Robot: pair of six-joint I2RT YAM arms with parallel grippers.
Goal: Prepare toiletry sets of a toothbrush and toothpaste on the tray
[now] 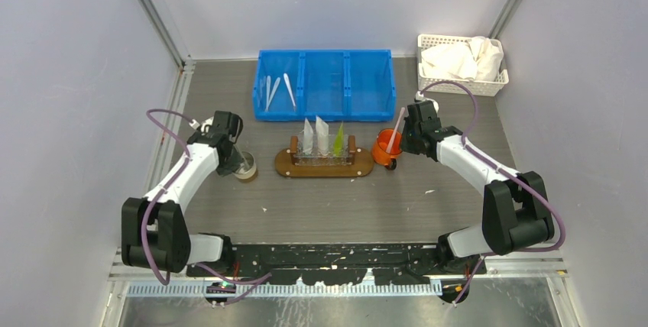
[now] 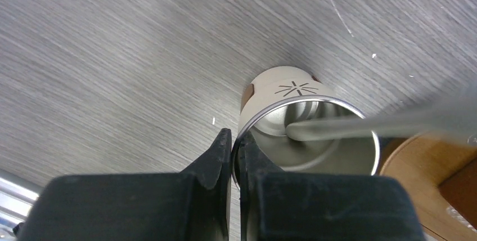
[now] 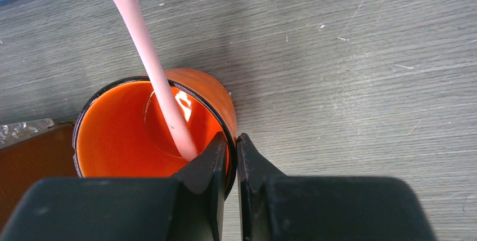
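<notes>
The dark-brown oval tray [image 1: 284, 163] lies mid-table. A clear rack on it holds three upright toothpaste tubes: two white [image 1: 308, 136] [image 1: 322, 134] and one yellow-green [image 1: 338, 138]. My left gripper [image 1: 233, 160] [image 2: 235, 139] is shut on the rim of a beige metal cup [image 1: 245, 166] [image 2: 287, 90] just left of the tray, with a pale toothbrush [image 2: 360, 125] standing in it. My right gripper [image 1: 403, 144] [image 3: 230, 139] is shut on the rim of an orange cup [image 1: 386, 147] [image 3: 211, 88] at the tray's right end, with a pink toothbrush [image 1: 395, 132] [image 3: 147, 55] in it.
A blue three-compartment bin [image 1: 325, 105] stands behind the tray, with pale toothbrushes [image 1: 273, 92] in its left compartment. A white lattice basket [image 1: 461, 81] with white cloths sits at the back right. Tray edges show in both wrist views [image 2: 416, 162] [image 3: 34, 156].
</notes>
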